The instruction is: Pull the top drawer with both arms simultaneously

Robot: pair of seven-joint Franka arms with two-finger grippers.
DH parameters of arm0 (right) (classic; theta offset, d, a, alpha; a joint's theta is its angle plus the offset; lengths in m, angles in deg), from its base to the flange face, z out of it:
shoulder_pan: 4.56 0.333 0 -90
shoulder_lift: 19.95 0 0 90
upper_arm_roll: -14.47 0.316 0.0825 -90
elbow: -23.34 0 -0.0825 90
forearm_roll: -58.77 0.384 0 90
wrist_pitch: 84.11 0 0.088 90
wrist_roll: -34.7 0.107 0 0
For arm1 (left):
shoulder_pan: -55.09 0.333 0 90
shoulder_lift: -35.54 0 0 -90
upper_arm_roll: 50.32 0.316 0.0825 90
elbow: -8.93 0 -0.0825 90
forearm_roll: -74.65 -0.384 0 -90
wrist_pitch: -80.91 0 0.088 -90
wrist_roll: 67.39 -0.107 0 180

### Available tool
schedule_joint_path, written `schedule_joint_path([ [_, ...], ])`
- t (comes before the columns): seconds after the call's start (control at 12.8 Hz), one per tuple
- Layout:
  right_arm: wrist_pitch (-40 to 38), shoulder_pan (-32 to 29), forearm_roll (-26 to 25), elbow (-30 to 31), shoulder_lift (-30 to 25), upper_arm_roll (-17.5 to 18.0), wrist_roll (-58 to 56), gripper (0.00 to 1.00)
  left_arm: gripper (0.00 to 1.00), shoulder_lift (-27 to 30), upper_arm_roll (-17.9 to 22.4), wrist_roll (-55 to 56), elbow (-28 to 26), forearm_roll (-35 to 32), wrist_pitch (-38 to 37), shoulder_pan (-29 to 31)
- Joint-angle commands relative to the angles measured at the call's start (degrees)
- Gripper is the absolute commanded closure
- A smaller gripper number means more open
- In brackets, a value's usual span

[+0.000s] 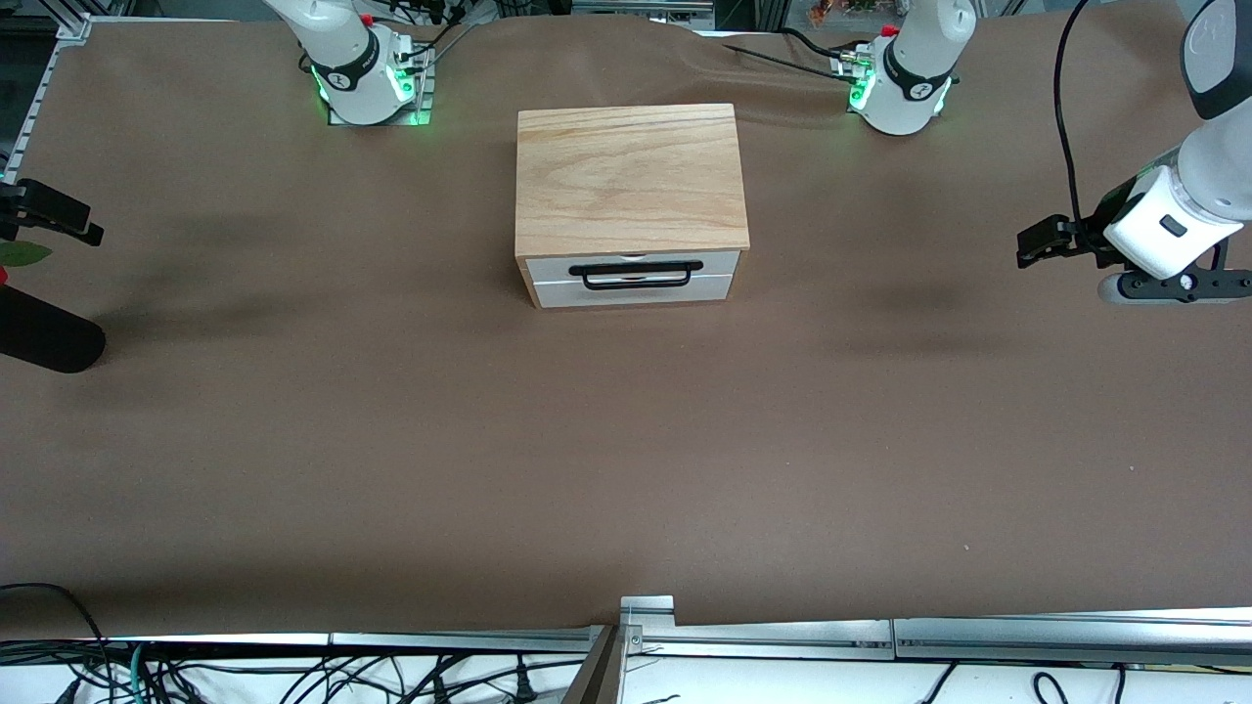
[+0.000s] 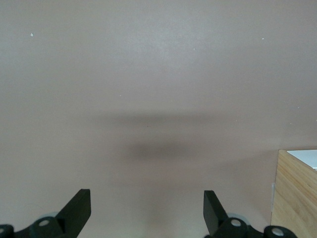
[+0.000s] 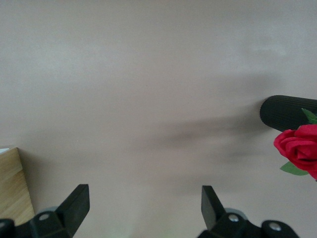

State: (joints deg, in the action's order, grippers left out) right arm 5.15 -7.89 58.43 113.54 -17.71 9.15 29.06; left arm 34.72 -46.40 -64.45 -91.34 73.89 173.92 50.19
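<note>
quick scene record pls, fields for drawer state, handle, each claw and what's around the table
top drawer: shut, flush in the wooden box
handle: black wire handle on the drawer front, untouched
left claw: open, in the air over bare table at the left arm's end, holding nothing
right claw: open, in the air over bare table at the right arm's end, holding nothing
other items: red rose and black cylinder near the right claw
task progress: pull not yet begun

top drawer (image 1: 632,268) in box (image 1: 628,176), mid-table (image 1: 626,440)
</note>
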Motion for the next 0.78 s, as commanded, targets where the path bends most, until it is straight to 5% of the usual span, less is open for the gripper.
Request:
schedule_joint_path([
  [0.0,-0.66,-0.62,0.43,-1.52,0.39,0.57,-0.25,0.00,0.00,1.52,-0.14,0.58,-1.16,-1.88,-0.47,-0.37],
  [0.71,-0.40,-0.98,0.25,-1.52,0.48,0.49,-2.62,0.00,0.00,1.52,-0.14,1.01,-1.16,-1.88,-0.47,-0.37],
])
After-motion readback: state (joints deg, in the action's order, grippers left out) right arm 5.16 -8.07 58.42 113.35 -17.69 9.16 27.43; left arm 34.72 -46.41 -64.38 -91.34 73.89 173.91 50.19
